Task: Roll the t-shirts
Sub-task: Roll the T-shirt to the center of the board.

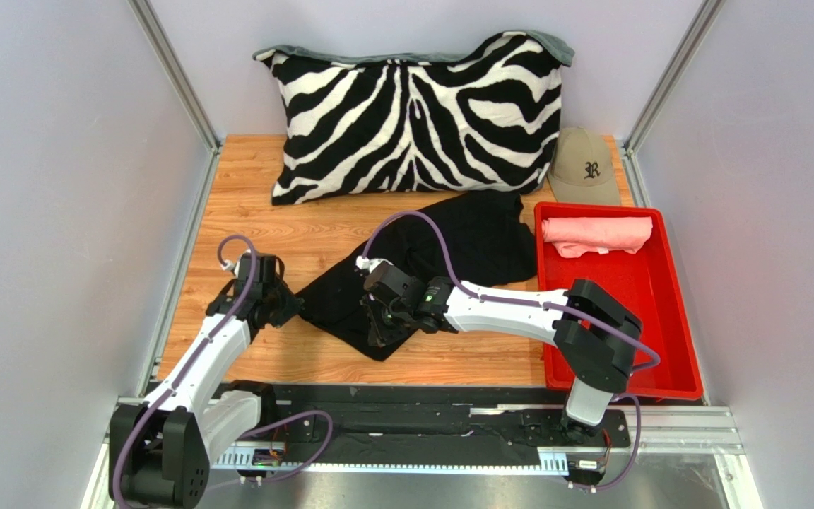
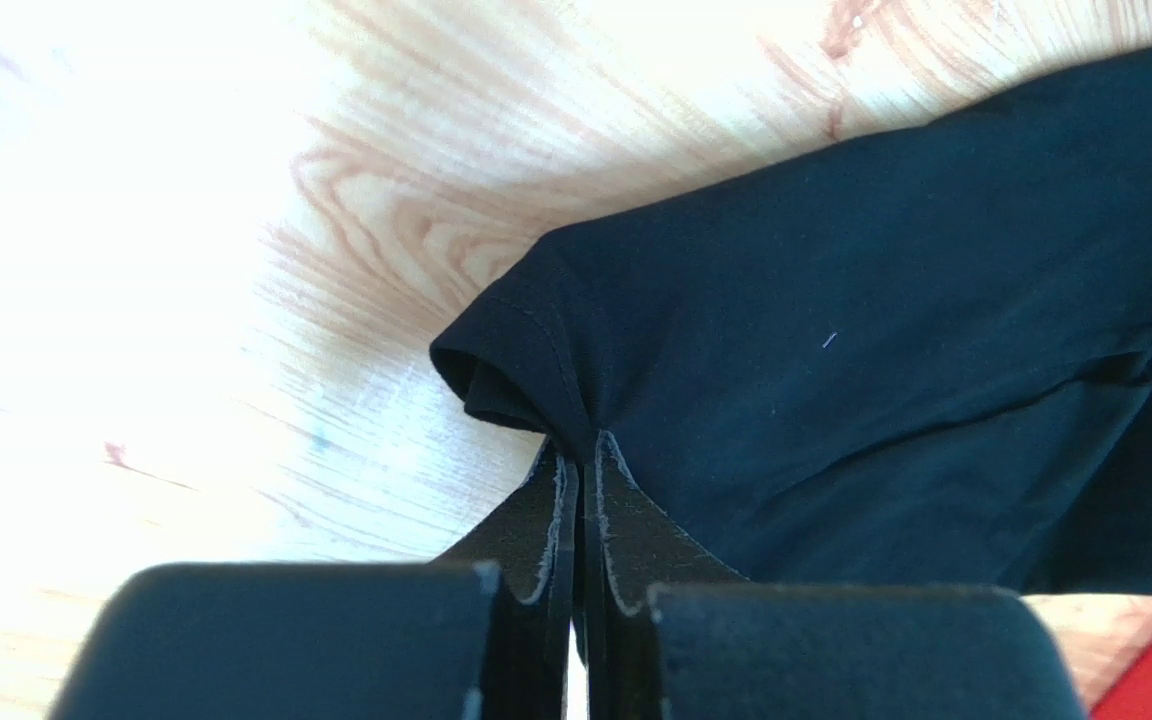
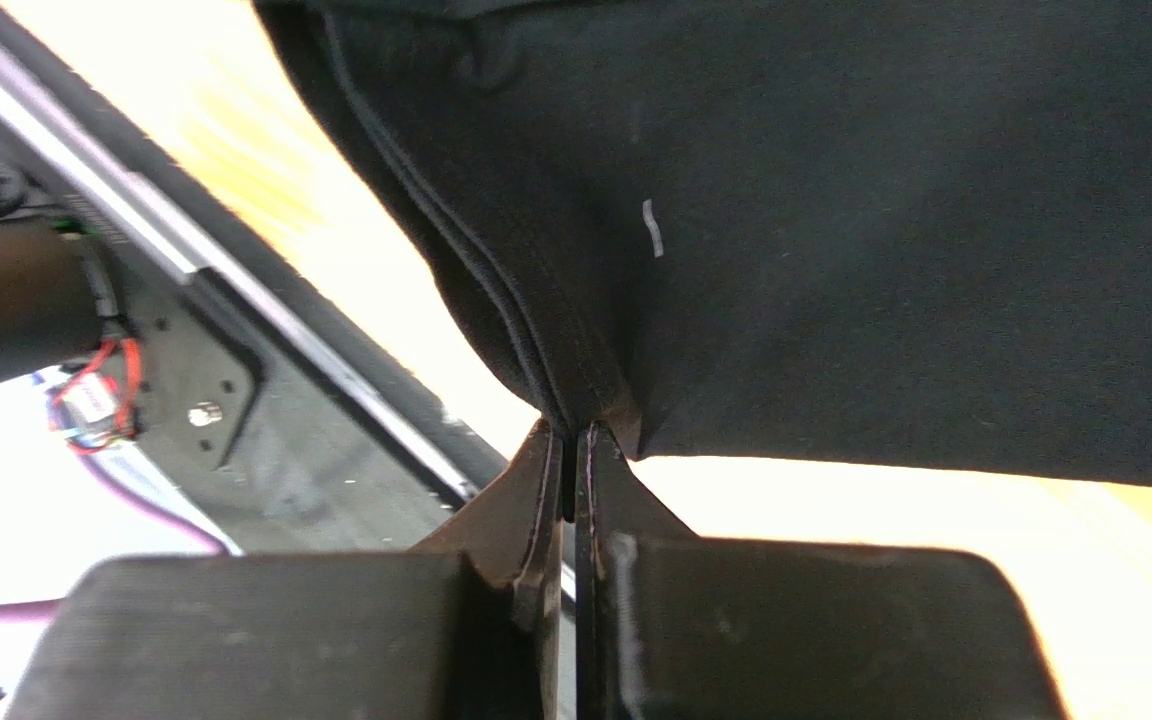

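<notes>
Top view showed the most. The pink shirt [image 1: 596,233] lay in a neat roll at the far end of the red tray [image 1: 661,318], so that one looked done. The black shirt [image 1: 470,239] was not rolled yet. It lay spread and a bit bunched on the table [image 1: 252,180], between the pillow [image 1: 417,111] and the arms, with one side just beside the tray. The left claw [image 1: 286,305] was at the shirt's left corner and the right claw [image 1: 379,321] was at its near edge. From up there I could not tell if they were gripping. About half the job looked done, and all of the black shirt's roll was left.

Left wrist view came in close. The left claw's fingers were pressed together on a bit of the black shirt's hem, right by a corner, and the cloth puckered there. The top view could not show that.

Right wrist view showed the right claw pinching a doubled edge of the black shirt. It showed the table's near edge too. Neither wrist view showed the pink shirt.
</notes>
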`<act>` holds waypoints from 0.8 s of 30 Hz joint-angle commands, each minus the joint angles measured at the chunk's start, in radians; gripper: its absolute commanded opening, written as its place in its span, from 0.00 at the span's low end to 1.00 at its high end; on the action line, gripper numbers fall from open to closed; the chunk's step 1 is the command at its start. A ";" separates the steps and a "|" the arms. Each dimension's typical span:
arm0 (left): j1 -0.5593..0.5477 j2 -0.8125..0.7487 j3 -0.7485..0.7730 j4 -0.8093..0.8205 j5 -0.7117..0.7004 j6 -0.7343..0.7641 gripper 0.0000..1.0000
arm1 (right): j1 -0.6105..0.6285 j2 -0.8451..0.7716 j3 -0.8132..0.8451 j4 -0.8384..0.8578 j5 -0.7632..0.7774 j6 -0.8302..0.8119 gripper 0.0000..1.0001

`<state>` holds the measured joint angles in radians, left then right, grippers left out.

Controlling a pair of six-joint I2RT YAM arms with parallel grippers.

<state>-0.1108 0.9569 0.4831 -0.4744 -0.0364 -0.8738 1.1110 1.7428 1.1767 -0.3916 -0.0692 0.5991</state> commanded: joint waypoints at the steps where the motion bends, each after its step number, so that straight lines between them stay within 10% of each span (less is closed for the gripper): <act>1: -0.018 0.058 0.118 -0.065 -0.037 0.140 0.00 | -0.002 -0.045 -0.012 0.083 -0.078 0.062 0.00; 24: -0.256 0.517 0.541 -0.285 -0.168 0.351 0.00 | -0.053 -0.015 -0.089 0.315 -0.138 0.281 0.00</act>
<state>-0.3252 1.4040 0.9443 -0.7307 -0.1608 -0.5514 1.0893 1.7657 1.1500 -0.1543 -0.2298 0.8223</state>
